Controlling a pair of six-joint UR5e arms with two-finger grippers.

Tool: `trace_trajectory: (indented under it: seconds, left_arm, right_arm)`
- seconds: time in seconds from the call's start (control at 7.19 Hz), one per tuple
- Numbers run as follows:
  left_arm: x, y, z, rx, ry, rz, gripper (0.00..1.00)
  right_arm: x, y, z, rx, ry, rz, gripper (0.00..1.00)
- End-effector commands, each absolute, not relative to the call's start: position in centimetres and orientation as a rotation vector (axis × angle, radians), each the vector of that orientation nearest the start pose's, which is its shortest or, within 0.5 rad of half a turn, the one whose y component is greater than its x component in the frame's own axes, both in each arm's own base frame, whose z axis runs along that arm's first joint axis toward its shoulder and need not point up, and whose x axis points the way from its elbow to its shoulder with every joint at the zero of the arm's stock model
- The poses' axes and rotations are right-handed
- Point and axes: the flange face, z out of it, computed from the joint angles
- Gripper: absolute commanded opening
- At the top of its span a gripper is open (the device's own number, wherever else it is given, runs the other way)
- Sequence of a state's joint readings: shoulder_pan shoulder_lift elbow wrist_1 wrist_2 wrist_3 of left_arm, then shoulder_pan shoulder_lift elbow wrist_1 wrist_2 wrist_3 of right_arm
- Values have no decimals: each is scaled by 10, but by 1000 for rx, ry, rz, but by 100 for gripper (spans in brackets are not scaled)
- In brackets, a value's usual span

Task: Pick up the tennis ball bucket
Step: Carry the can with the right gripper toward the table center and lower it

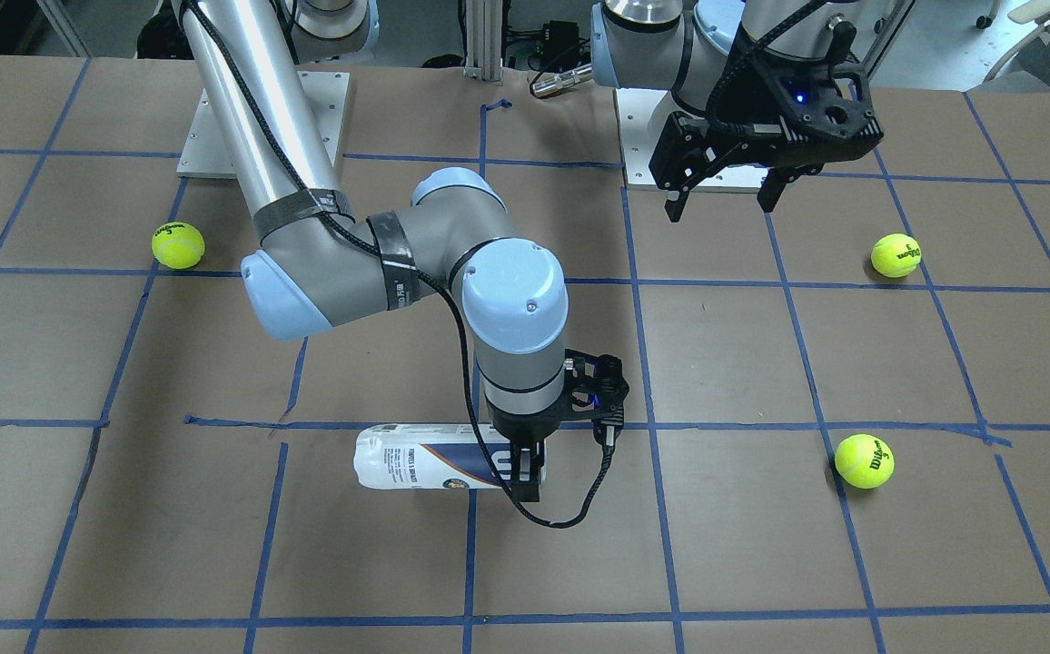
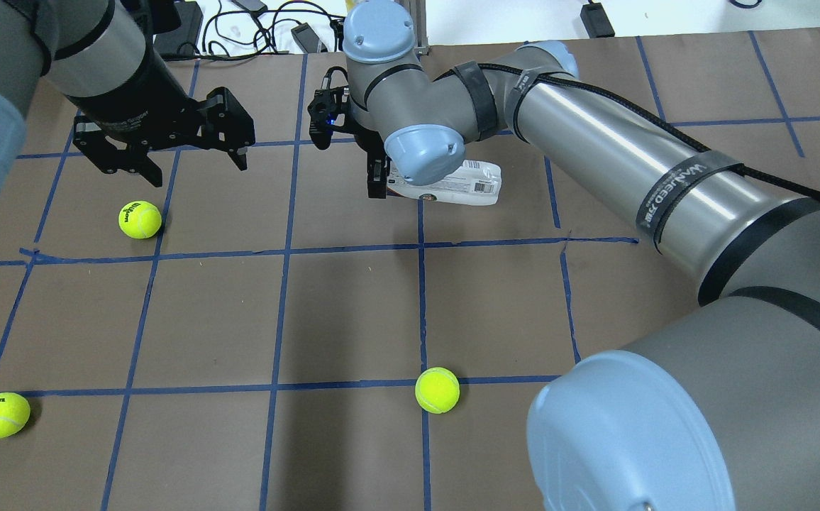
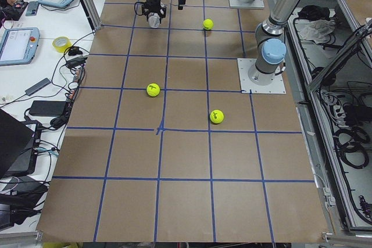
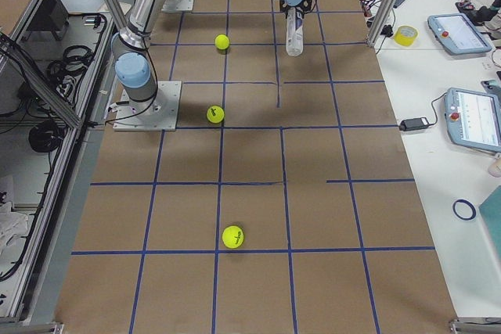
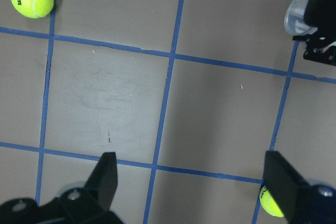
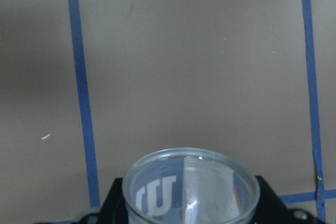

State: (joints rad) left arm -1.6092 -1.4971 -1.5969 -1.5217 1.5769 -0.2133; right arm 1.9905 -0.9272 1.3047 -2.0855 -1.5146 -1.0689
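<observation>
The tennis ball bucket (image 1: pixel 416 459) is a clear tube with a white-and-navy label, held horizontal near the table's middle. It also shows in the overhead view (image 2: pixel 463 183). My right gripper (image 1: pixel 528 468) points straight down and is shut across the tube near its open end. The right wrist view looks into the tube's open mouth (image 6: pixel 191 187), with a black finger on each side. The tube is clear of the table. My left gripper (image 1: pixel 722 209) is open and empty, hovering above the table near its base, apart from the tube; it also shows from overhead (image 2: pixel 196 172).
Four yellow-green tennis balls lie loose on the brown taped table: two beside the right arm (image 1: pixel 178 245), one near the left gripper (image 1: pixel 896 255), one toward the operators' edge (image 1: pixel 864 460). The arms' metal base plates (image 1: pixel 262 127) sit at the robot's side.
</observation>
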Motion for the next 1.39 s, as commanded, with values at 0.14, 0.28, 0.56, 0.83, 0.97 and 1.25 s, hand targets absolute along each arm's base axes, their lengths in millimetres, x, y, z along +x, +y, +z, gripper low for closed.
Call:
trace_trajectory:
  seconds: [0.14,0.28,0.56,0.83,0.97,1.25]
  left_arm:
    - [-151,-464,516,-275,3132,-154,100]
    - [-151,-464,515,-275,3132,-152,100]
    - [-150,-464,516,-277,3132,-154,100]
    - [-151,-464,516,-275,3132,-154,100]
    - [-151,-464,516,-275,3134,-154,100]
    - [-152,-472,508,-270,3137,-144,100]
  right_arm:
    - [454,-594,257,-2124,2275,-205,36]
    - [454,-597,240,-2124,2270,-172,42]
    - [464,-601,228,-2060,2224,-254,100]
    - [463,-602,242,-2068,2231,-270,100]
    - [443,-610,263,-2036,2258,-269,100]
    - [374,-640,309,-1915,2357,-308,100]
